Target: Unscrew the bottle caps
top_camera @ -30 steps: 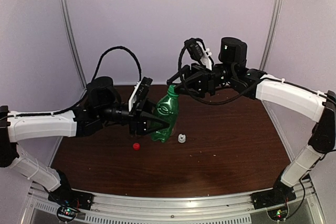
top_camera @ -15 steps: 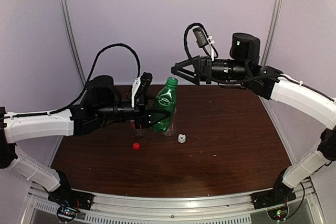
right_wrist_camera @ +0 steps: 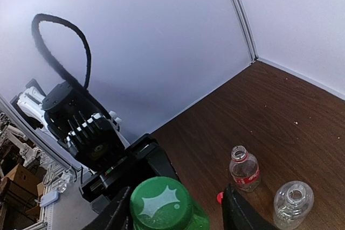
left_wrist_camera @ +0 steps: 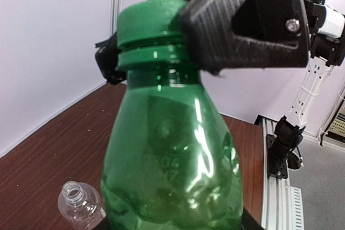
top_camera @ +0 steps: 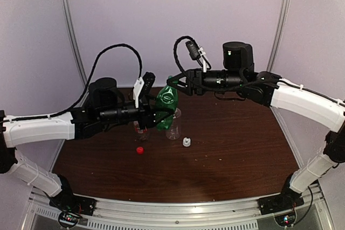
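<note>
Left fingers [top_camera: 155, 115] clench the green bottle [left_wrist_camera: 172, 154], holding it above the counter [top_camera: 237, 144]. Right fingers [left_wrist_camera: 242, 20] straddle its green cap [right_wrist_camera: 160, 203], spread, with a gap on one side. Red-label bottle [right_wrist_camera: 244, 169] and clear bottle [right_wrist_camera: 292, 204] stand uncapped below, red cap [top_camera: 139, 150] and white cap [top_camera: 186, 143] nearby.

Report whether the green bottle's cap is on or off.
On. The green cap sits on the neck of the green bottle in both wrist views.
</note>
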Controlling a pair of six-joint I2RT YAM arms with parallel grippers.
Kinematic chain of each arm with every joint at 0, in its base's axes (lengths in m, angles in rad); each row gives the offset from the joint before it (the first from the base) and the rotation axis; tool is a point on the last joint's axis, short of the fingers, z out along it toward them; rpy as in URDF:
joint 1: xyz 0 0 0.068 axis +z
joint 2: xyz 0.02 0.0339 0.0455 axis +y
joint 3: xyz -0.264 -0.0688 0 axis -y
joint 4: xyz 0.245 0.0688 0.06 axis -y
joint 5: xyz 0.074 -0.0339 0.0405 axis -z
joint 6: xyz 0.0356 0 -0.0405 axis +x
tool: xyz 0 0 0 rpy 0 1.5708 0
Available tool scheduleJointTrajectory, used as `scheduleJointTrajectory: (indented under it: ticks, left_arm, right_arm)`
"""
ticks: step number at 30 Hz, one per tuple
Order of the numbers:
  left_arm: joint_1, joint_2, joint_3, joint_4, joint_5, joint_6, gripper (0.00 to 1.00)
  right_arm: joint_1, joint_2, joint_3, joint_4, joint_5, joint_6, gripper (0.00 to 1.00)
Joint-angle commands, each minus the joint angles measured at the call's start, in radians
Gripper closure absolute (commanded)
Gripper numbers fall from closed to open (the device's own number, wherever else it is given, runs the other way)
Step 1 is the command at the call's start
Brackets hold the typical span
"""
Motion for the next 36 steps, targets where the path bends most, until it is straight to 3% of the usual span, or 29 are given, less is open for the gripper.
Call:
scheduleJointTrajectory:
  ticks: [1, 5, 15, 27, 30, 36]
  left_arm:
    - [-0.004, -0.025, 0.032, 0.026, -0.023, 0.009, 0.63]
    - [-0.004, -0.026, 0.026, 0.026, -0.029, 0.012, 0.63]
    - [-0.003, -0.027, 0.02, 0.02, -0.035, 0.021, 0.64]
    - [-0.003, -0.035, 0.005, 0.037, -0.029, 0.03, 0.64]
    - [-0.003, -0.04, -0.004, 0.055, 0.037, 0.04, 0.64]
    - [-0.003, -0.051, -0.02, 0.146, 0.418, 0.03, 0.63]
  right_arm:
    - [0.005, 0.01, 0.025, 0.01, 0.021, 0.0, 0.48]
    - [0.005, 0.009, 0.02, 0.033, 0.005, 0.001, 0.56]
    - [0.005, 0.0, 0.018, 0.058, 0.001, 0.0, 0.53]
    - [-0.006, -0.024, -0.025, 0.111, -0.055, -0.036, 0.89]
    - [-0.035, -0.029, -0.041, 0.158, -0.184, -0.101, 0.91]
    - [-0.092, 0.002, -0.037, 0.147, -0.678, -0.333, 0.87]
